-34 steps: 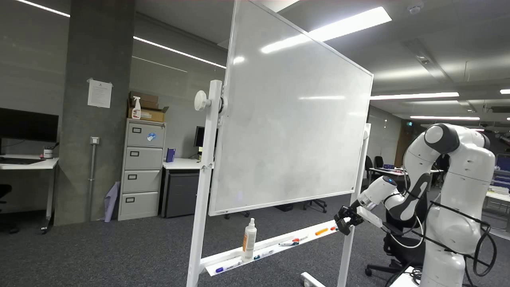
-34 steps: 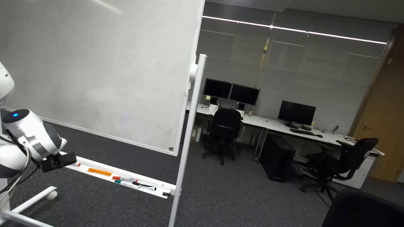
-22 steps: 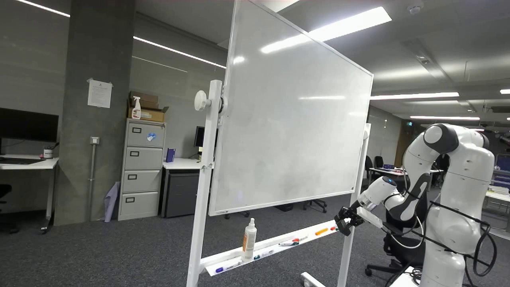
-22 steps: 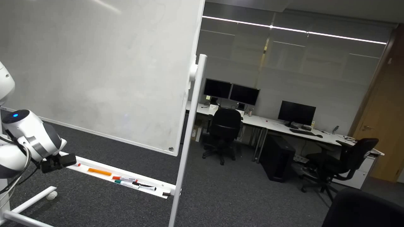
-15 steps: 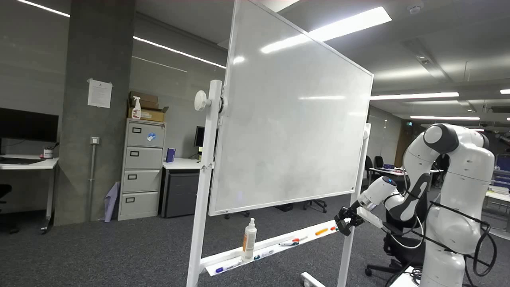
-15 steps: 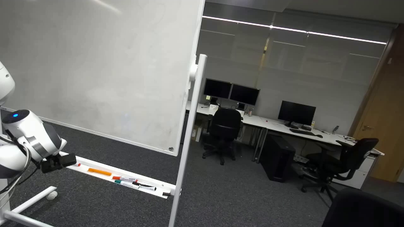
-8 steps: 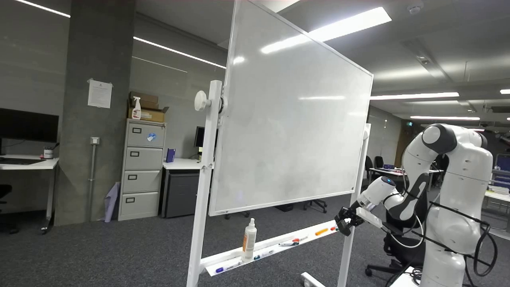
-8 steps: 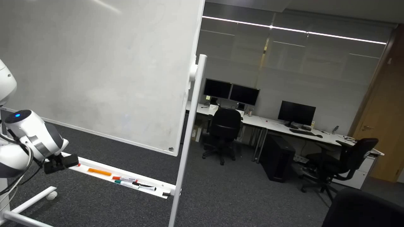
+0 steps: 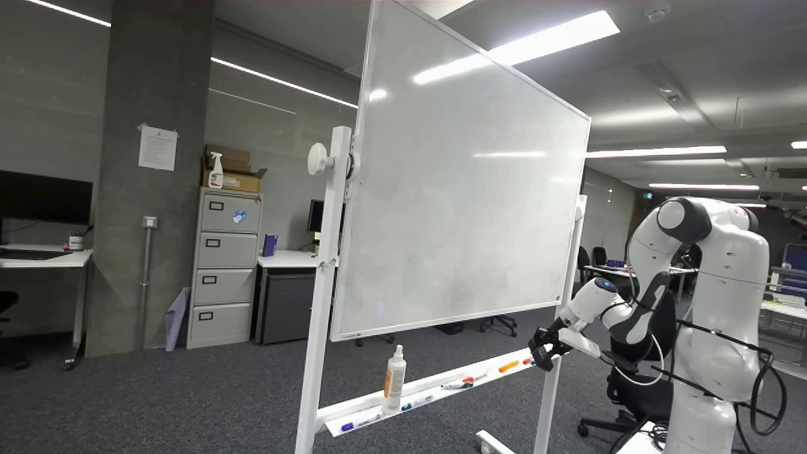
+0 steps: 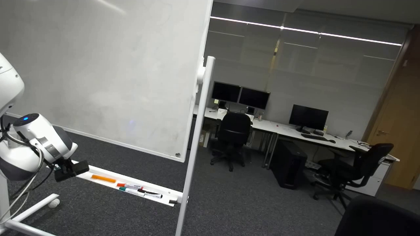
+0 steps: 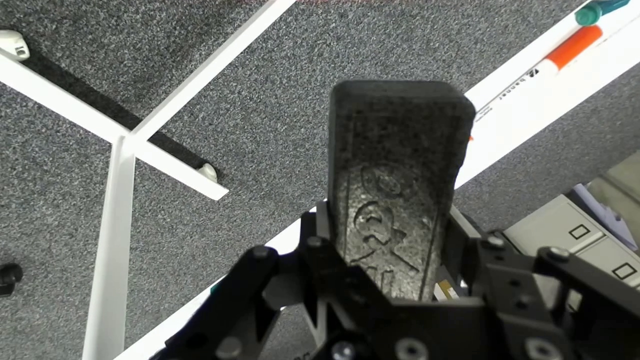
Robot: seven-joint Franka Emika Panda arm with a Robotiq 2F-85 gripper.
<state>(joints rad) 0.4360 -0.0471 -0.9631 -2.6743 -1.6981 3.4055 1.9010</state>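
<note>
One gripper (image 11: 391, 227) clamps one dark block (image 11: 399, 150) near one tray (image 9: 432, 385) bearing one white bottle (image 9: 394, 381).

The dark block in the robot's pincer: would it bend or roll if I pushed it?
The dark block looks fairly stiff: its edges run straight where the pincer grips it. Rolling seems unlikely, given its flat-sided, oblong shape. Its uneven, marked face might make it less slippery.

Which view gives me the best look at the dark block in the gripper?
The wrist view: the dark block shows large there, its marked face in plain sight, clamped in the gripper. In both exterior views it is small and blends with the black gripper, its outline unclear.
</note>
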